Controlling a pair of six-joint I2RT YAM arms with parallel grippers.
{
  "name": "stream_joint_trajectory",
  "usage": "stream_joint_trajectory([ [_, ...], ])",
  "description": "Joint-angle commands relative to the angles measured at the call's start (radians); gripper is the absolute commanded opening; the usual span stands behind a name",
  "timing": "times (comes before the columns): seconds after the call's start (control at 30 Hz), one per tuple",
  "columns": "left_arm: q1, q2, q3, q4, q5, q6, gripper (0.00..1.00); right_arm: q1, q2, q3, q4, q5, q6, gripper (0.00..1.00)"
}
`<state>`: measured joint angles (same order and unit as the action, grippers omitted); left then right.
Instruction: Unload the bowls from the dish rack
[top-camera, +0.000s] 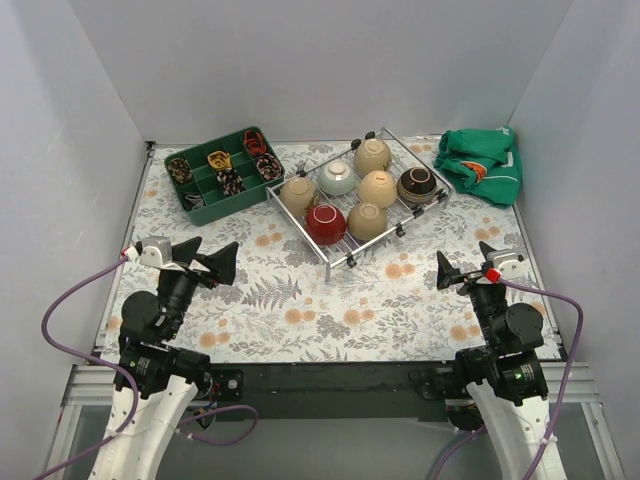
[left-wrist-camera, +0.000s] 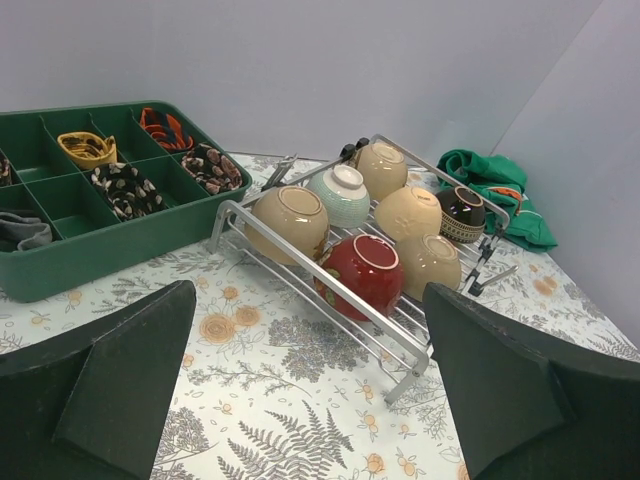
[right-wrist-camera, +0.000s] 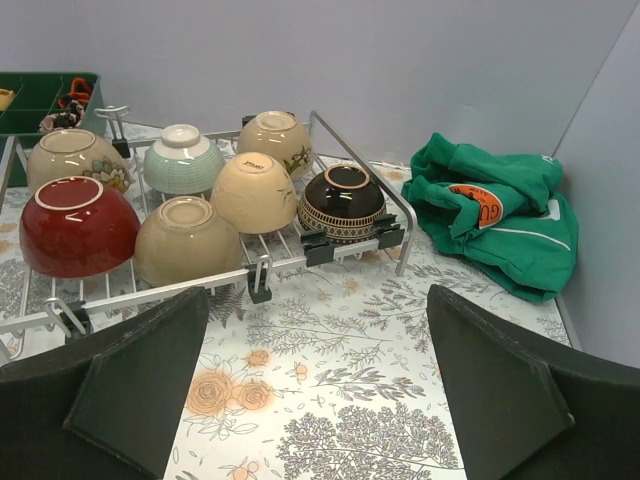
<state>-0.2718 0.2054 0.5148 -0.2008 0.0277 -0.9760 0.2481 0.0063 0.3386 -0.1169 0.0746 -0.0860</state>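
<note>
On my far left, the left gripper (top-camera: 210, 262) hangs over the floral-printed tablecloth (top-camera: 300, 305). Its two black fingers are spread wide with nothing between them, and its wrist camera looks across at the rack. Behind it, at the back left of the table, I see the dark green compartmented plastic tray (top-camera: 237, 200), with small patterned fabric pieces in several cells.

Just beside the tray, set at an angle, sits the flat rectangular silver wire dish rack (top-camera: 392, 233). All seven bowls are in it, each turned foot-ring up and some of them tilted. Working across:
- The tan ceramic bowl (top-camera: 298, 192) is at the rack's left corner.
- The glossy red ceramic bowl (top-camera: 325, 224) sits at the near corner.
- The pale mint-green ceramic bowl (top-camera: 337, 178) is behind those two.
- The near beige bowl (top-camera: 367, 220) is just beside the red one.
- The far beige bowl (top-camera: 372, 155) is at the back corner.
- The middle beige bowl (top-camera: 378, 188) lies between those two beige ones.
- The dark brown bowl with a patterned band (top-camera: 416, 185) is at the right corner, by the black clips.

Right of the rack, a crumpled green garment (top-camera: 480, 165) with an orange print lies in the back right corner. Nearer to me, the right gripper (top-camera: 468, 262) hangs over the cloth with its fingers wide apart and empty, well apart from the rack.
</note>
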Motion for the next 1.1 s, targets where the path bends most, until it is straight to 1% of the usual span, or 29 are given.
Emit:
stream_joint_trajectory([
  [0.0, -0.006, -0.014, -0.004, 0.009, -0.015, -0.001, 0.98, -0.004, -0.066, 0.037, 0.022, -0.025, 0.006, 0.99],
  [0.1, -0.006, -0.018, -0.007, 0.009, -0.015, -0.003, 0.98, -0.004, -0.025, 0.054, 0.014, -0.096, 0.023, 0.98],
  [0.2, -0.006, -0.029, -0.009, 0.008, -0.015, -0.006, 0.98, -0.006, 0.072, 0.088, -0.012, -0.156, 0.047, 0.99],
  [0.23, -0.007, -0.031, -0.010, 0.009, -0.015, -0.007, 0.98, -0.006, 0.130, 0.111, -0.026, -0.170, 0.058, 0.99],
  [0.3, -0.009, -0.037, -0.013, 0.009, -0.015, -0.007, 0.98, -0.004, 0.193, 0.140, -0.046, -0.234, 0.069, 0.99],
  [0.33, -0.012, -0.038, -0.015, 0.006, -0.015, -0.007, 0.98, -0.006, 0.254, 0.157, -0.053, -0.260, 0.072, 0.98],
  [0.37, -0.015, -0.038, -0.016, 0.006, -0.043, -0.007, 0.98, -0.004, 0.285, 0.187, -0.069, -0.298, 0.078, 0.99],
  [0.4, -0.015, -0.040, -0.016, 0.003, -0.043, -0.010, 0.98, -0.004, 0.317, 0.201, -0.072, -0.309, 0.078, 0.99],
  [0.43, -0.015, -0.041, -0.013, -0.002, -0.045, -0.010, 0.98, -0.004, 0.380, 0.217, -0.081, -0.309, 0.128, 0.99],
  [0.5, -0.018, -0.041, -0.013, -0.005, -0.043, -0.012, 0.98, -0.006, 0.441, 0.263, -0.110, -0.300, 0.158, 0.99],
  [0.53, -0.020, -0.044, -0.013, -0.008, -0.045, -0.013, 0.98, -0.004, 0.499, 0.273, -0.118, -0.297, 0.193, 0.99],
  [0.6, -0.024, -0.046, -0.015, -0.014, -0.043, -0.015, 0.98, -0.006, 0.553, 0.306, -0.135, -0.302, 0.222, 0.99],
  [0.73, -0.030, -0.049, -0.012, -0.022, -0.043, -0.016, 0.98, -0.004, 0.702, 0.359, -0.136, -0.418, 0.210, 0.99],
  [0.83, -0.035, -0.052, -0.010, -0.028, -0.041, -0.018, 0.98, -0.004, 0.817, 0.436, -0.187, -0.388, 0.244, 0.99],
  [0.9, -0.038, -0.058, -0.012, -0.029, -0.045, -0.018, 0.98, -0.004, 0.895, 0.483, -0.211, -0.358, 0.232, 0.99],
  [1.0, -0.046, -0.067, -0.010, -0.032, -0.048, -0.020, 0.98, 0.000, 0.977, 0.557, -0.222, -0.323, 0.218, 0.98],
  [1.07, -0.049, -0.072, -0.012, -0.034, -0.060, -0.021, 0.98, 0.019, 1.017, 0.611, -0.222, -0.265, 0.201, 0.99],
])
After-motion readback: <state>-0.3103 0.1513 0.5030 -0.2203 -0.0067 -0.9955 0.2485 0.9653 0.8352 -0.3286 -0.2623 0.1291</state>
